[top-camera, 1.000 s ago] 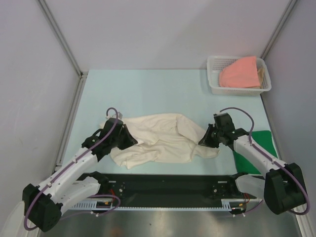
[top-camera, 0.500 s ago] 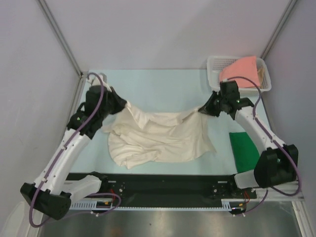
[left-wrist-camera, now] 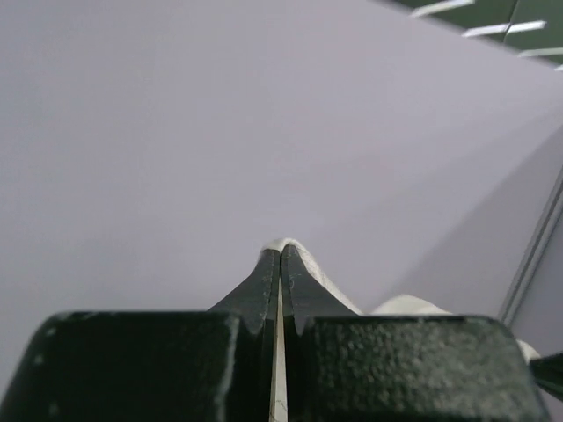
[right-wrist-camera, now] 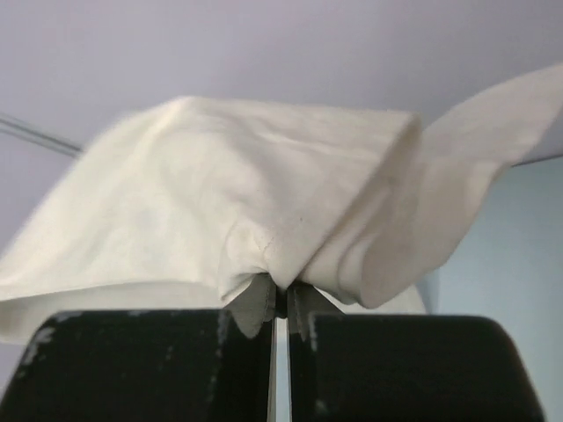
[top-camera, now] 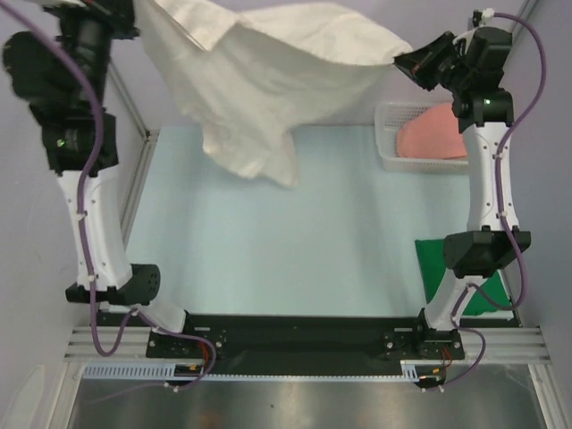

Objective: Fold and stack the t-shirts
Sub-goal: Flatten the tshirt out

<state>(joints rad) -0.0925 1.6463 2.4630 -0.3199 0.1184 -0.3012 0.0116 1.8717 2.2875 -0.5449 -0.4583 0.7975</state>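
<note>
The cream-white t-shirt (top-camera: 259, 80) hangs in the air above the far half of the table, stretched between both raised arms, with a loose part drooping to the middle. My left gripper (top-camera: 134, 20) is shut on its left edge. In the left wrist view a thin fold of cream cloth (left-wrist-camera: 327, 280) wraps the closed tips of the left gripper (left-wrist-camera: 281, 251). My right gripper (top-camera: 404, 61) is shut on the right edge; the shirt (right-wrist-camera: 220, 193) bunches at the right gripper's (right-wrist-camera: 280, 292) tips. The salmon-pink t-shirt (top-camera: 434, 132) lies in the basket. The dark green t-shirt (top-camera: 433, 264) lies folded at the right edge.
A white lattice basket (top-camera: 386, 141) stands at the far right corner. Grey walls and metal corner posts (top-camera: 134, 112) close the table in on three sides. The light blue tabletop (top-camera: 286, 241) lies under the hanging shirt.
Both arms have swung up and back, lifting the cream-white shirt off the table and spreading it in the air. The right arm still covers part of the green shirt.
</note>
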